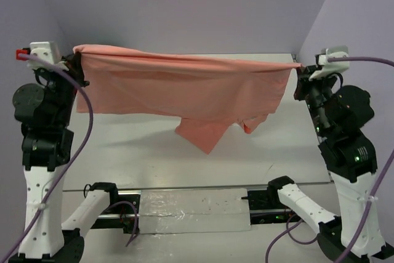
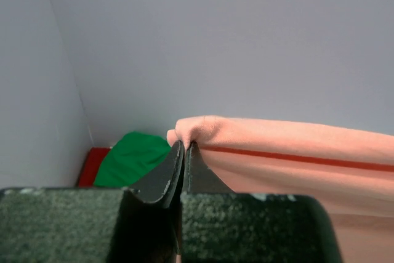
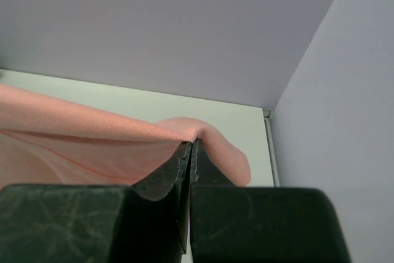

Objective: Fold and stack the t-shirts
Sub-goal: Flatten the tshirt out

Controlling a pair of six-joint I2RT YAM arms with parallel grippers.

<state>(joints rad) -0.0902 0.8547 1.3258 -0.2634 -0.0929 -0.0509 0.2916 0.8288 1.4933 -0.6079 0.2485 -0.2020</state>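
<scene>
Near edge: A glossy, clear-covered panel (image 1: 191,209) lies flat between the two arm bases at the front of the white table (image 1: 154,158).
Cables: A purple cable (image 1: 88,121) loops down beside the left arm, and another runs off the right arm's wrist.
Left arm: It stands raised on the left side of the table, with its wrist up at the shirt's top edge.
Left gripper (image 2: 184,146): The jaws are pressed together on a bunched corner of the salmon-pink t-shirt (image 1: 184,87), and a small fold of cloth pokes out above the fingertips.
Right arm: It stands raised on the right side, level with its partner.
Right gripper (image 3: 192,144): The jaws are pinched tight on the opposite corner of the same shirt, and a flap of cloth falls past the far side of the fingers.
Salmon-pink t-shirt: It is strung between the two grippers above the table, its top edge drawn into a nearly straight line and its body hanging like a curtain. A sleeve and a loose fold droop lowest right of centre. Whether that tip touches the surface cannot be told from above.
Green t-shirt (image 2: 135,158): It lies in a crumpled heap in the far left corner, seen only from the left wrist.
Red t-shirt (image 2: 92,164): It lies just beside the green one, against the left wall, and shows only as a strip.
Backdrop: Pale lilac walls (image 1: 184,4) close in the far end and both sides.
</scene>
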